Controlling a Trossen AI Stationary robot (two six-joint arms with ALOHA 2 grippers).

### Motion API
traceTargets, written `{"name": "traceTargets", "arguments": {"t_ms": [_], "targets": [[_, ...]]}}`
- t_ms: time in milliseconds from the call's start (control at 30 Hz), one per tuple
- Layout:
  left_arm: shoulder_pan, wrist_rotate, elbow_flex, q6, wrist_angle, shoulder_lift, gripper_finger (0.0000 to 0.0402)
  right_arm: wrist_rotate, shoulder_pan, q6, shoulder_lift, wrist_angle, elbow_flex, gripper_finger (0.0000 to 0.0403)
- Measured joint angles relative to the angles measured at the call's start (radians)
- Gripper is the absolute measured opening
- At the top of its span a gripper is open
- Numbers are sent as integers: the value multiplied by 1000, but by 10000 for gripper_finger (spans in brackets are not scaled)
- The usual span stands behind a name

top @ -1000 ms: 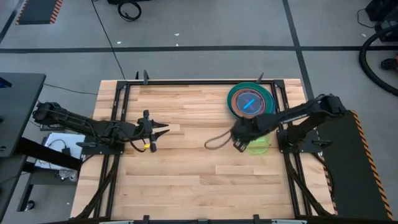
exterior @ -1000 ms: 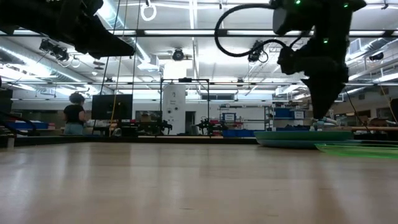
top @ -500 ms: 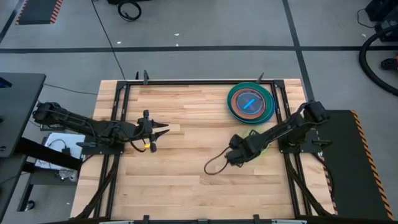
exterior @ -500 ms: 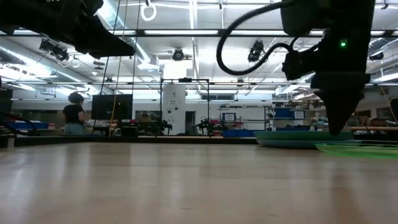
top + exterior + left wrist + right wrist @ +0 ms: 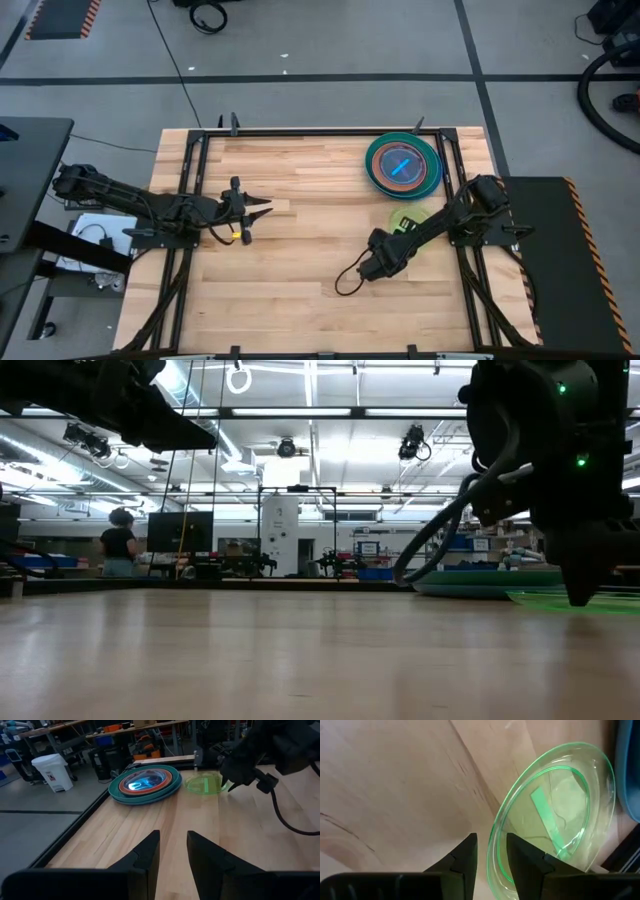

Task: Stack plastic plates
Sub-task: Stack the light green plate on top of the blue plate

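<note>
Plates: a stack [image 5: 403, 164] sits at the far right corner of the wooden table [image 5: 300, 250], with a large teal plate [image 5: 125, 795] at the bottom, an orange-brown ring above it and a bright blue one [image 5: 402, 166] in the centre. In the left wrist view the stack lies flat and level.

A small green plate [image 5: 408, 217] lies alone on the table, just in front of the stack and apart from it. The right wrist view shows it clear green [image 5: 555, 820], flat on the wood, with a pale strip inside it.

Right arm reaches from the right edge across the green plate. Right gripper [image 5: 372, 268] is at the plate's edge toward the table's middle, its fingers astride the rim. In its own view the two fingers [image 5: 462, 857] stand a narrow gap apart with the plate's rim running between them.

Left gripper [image 5: 262, 210] rests at the left side, well apart from all plates, fingers [image 5: 145, 855] narrowly parted and empty
</note>
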Motion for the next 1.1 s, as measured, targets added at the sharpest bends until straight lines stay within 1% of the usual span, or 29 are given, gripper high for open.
{"name": "traceTargets", "arguments": {"t_ms": [167,433,600,933,1100], "targets": [[0,0,0,0,1,0,105,-3,0,-2,6,1,-1,103],[0,0,0,0,0,0,105,-6,0,-30,6,9,-2,41],[0,0,0,0,0,0,105,-11,0,-48,6,13,-2,9],[0,0,0,0,0,0,105,-3,0,-62,-23,-4,2,6],[0,0,0,1,0,0,105,26,0,-65,-29,-106,79,6]]}}
